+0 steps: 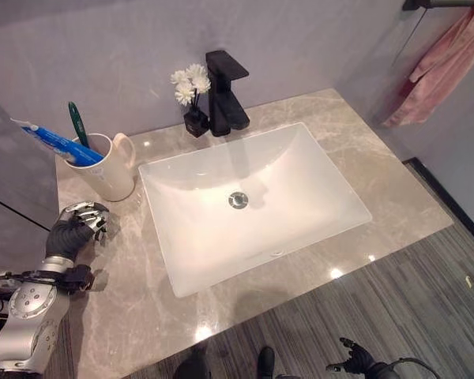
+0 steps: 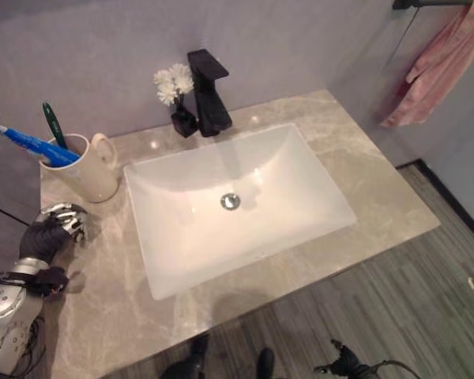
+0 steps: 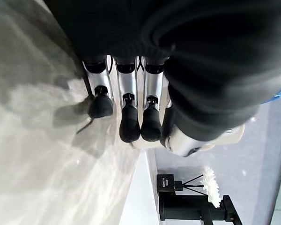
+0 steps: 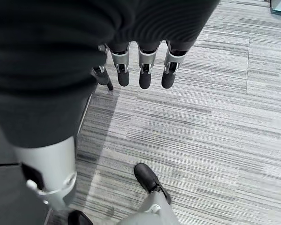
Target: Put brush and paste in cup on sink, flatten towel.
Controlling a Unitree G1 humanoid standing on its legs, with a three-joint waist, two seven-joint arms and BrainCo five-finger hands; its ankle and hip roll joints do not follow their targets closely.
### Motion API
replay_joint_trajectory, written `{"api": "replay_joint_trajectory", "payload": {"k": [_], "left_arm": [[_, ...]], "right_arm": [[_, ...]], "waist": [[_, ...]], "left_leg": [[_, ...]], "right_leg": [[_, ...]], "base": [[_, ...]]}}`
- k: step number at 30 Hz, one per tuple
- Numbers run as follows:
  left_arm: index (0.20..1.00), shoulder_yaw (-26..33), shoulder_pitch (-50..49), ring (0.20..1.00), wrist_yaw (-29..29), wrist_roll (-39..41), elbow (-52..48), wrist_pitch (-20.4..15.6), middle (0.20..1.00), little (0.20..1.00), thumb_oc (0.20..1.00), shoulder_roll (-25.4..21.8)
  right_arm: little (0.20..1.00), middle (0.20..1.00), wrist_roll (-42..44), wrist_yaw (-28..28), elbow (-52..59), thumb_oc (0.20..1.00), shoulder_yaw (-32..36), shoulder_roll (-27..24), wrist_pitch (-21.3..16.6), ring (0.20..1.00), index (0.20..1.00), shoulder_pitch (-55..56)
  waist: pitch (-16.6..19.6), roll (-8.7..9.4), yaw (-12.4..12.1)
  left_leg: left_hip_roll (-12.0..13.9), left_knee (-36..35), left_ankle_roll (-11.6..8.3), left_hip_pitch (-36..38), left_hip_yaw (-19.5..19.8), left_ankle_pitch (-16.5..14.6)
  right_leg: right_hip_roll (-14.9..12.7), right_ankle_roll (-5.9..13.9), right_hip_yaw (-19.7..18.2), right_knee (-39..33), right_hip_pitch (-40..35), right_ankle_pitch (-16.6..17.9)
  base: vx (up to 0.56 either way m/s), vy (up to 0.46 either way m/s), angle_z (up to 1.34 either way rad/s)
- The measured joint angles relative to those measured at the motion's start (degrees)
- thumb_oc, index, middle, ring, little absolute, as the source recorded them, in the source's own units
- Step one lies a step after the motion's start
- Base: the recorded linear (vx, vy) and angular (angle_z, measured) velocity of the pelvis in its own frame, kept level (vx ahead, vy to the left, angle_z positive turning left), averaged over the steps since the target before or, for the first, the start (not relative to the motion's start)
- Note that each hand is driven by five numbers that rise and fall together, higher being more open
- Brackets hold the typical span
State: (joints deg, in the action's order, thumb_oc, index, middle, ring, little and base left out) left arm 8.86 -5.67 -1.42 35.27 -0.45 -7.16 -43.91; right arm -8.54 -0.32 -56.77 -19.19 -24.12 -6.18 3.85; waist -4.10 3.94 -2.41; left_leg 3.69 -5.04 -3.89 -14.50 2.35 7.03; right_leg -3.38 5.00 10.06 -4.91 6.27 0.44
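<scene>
Left eye view: one cream cup [image 1: 110, 170] with a handle stands upright at the back left corner of the marble bench [image 1: 363, 170], just left of the white sink basin [image 1: 253, 201]. Two things stand in it. One green toothbrush [image 1: 77, 124] sits nearly upright, its long axis leaning slightly left, its free end pointing up toward the wall. One blue toothpaste tube [image 1: 55, 144] lies at a slant across the rim, its long axis running up and left, one end sunk in the cup and the other pointing out past the left side.

The left robot hand [image 1: 77, 229] rests on the bench just in front of the cup, apart from it. In the left wrist view its fingers [image 3: 129, 122] are curled nearly shut with dark tips at the marble, relaxed, holding nothing. The right robot hand [image 1: 355, 361] hangs low beside the bench edge over the striped floor [image 4: 215, 117]; the right wrist view shows its fingers [image 4: 145, 75] straight and empty.

One black faucet [image 1: 225, 93] stands behind the basin, with one small black vase of white flowers [image 1: 191, 99] touching its left side. One pink towel [image 1: 442, 67] hangs bunched and creased from a dark bar [image 1: 441, 4] on the wall at far right.
</scene>
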Motion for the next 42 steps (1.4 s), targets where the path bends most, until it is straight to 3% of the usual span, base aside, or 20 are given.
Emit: {"api": "replay_joint_trajectory", "payload": {"k": [3, 10, 26, 32, 38, 42], "left_arm": [[0.200, 0.1, 3.5, 0.200, 1.0, -0.4, -0.1, -0.4, 0.200, 0.200, 0.200, -2.5], [0.200, 0.6, 8.7, 0.200, 2.3, -2.1, 1.5, -1.1, 0.200, 0.200, 0.200, -3.3], [0.200, -0.9, 13.1, 0.200, 5.0, -3.4, 4.7, -1.5, 0.200, 0.200, 0.200, -3.0], [0.200, -0.4, 9.6, 0.200, 4.9, -4.5, 3.0, -1.2, 0.200, 0.200, 0.200, -3.0], [0.200, -0.4, 0.4, 0.200, 2.4, -4.3, -1.2, 0.1, 0.200, 0.200, 0.200, -2.8], [0.200, -0.4, -1.3, 0.200, 2.1, -4.2, -2.5, 0.2, 0.200, 0.200, 0.200, -2.2]], "right_arm": [[1.000, 1.000, 1.1, 0.4, 1.5, 1.000, 0.0, 0.1, 0.0, 1.000, 1.000, -0.2], [1.000, 1.000, 1.3, 0.6, 2.0, 1.000, -0.1, 0.8, 0.0, 1.000, 1.000, -0.7], [1.000, 1.000, 2.2, 0.5, 1.6, 1.000, -0.1, 2.3, 0.1, 1.000, 1.000, -1.5], [1.000, 1.000, 2.2, 0.6, 1.0, 1.000, 0.0, 2.8, 0.1, 1.000, 1.000, -1.4], [1.000, 1.000, 2.2, 0.6, -0.4, 1.000, -0.1, 2.8, 0.1, 1.000, 1.000, -1.1], [1.000, 1.000, 2.2, 0.6, -0.9, 1.000, -0.1, 2.8, 0.1, 1.000, 1.000, -0.6]], "waist": [[-0.9, 1.49, 0.0], [-2.5, 2.63, 0.2], [-1.5, 3.25, 0.8], [-0.4, 3.08, 1.3], [1.8, 0.31, 0.9], [2.1, -0.18, 0.2]], "left_leg": [[0.3, 0.0, -0.26, -1.7, 0.1, 0.2], [0.4, 0.0, -0.25, -2.8, 0.0, 0.4], [0.6, 0.0, -0.17, -3.5, -1.4, 0.3], [0.5, 0.0, -0.15, -3.0, -1.5, 0.3], [0.6, 0.0, -0.15, -2.8, -1.5, 0.3], [0.7, 0.0, -0.16, -2.8, -1.4, 0.3]], "right_leg": [[0.3, -0.12, 0.0, 0.0, 1.8, 0.3], [0.5, -0.25, -0.2, 0.1, 2.6, 0.5], [0.4, -0.17, -1.6, 0.1, 4.1, 0.9], [0.3, -0.13, -1.7, 0.0, 3.7, 0.9], [0.4, -0.13, -1.7, -0.4, 3.6, 0.9], [0.5, -0.14, -1.6, -0.4, 3.6, 0.9]], "base": [[0.00, 0.000, 0.00], [0.01, 0.007, 0.00], [0.02, 0.009, -0.04], [0.01, -0.003, -0.02], [0.00, 0.000, 0.00], [0.00, 0.000, 0.00]]}}
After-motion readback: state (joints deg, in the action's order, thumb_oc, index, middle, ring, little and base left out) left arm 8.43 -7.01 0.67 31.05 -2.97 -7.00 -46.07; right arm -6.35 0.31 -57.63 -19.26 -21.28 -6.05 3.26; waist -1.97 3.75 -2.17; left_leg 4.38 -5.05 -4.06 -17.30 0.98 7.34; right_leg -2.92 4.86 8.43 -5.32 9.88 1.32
